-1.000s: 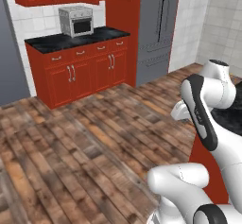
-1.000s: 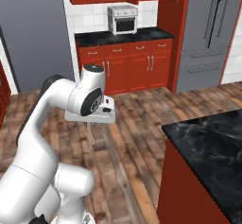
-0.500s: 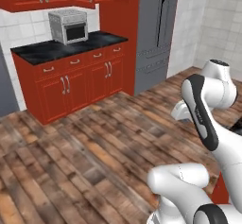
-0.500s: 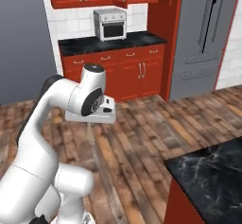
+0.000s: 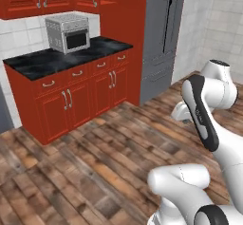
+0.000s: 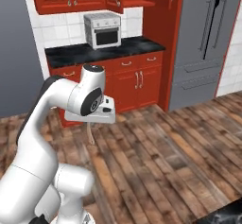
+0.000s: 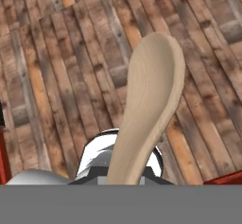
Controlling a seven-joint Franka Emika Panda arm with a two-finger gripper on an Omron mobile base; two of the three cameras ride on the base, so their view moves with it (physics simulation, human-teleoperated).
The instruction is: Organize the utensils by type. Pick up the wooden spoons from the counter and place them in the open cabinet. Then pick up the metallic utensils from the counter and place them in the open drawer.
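Claw (image 6: 89, 132) is clenched on a wooden spoon (image 7: 151, 100), held bowl-outward above the plank floor (image 7: 56, 67), judged secured for carriage to the open cabinet.

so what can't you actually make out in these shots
- Hand view: the hand's fingers, hidden behind the wooden spoon, whose handle runs off the bottom.
- Right base view: spoon too thin to show detail.
- Left base view: hand hidden behind the arm's own links.
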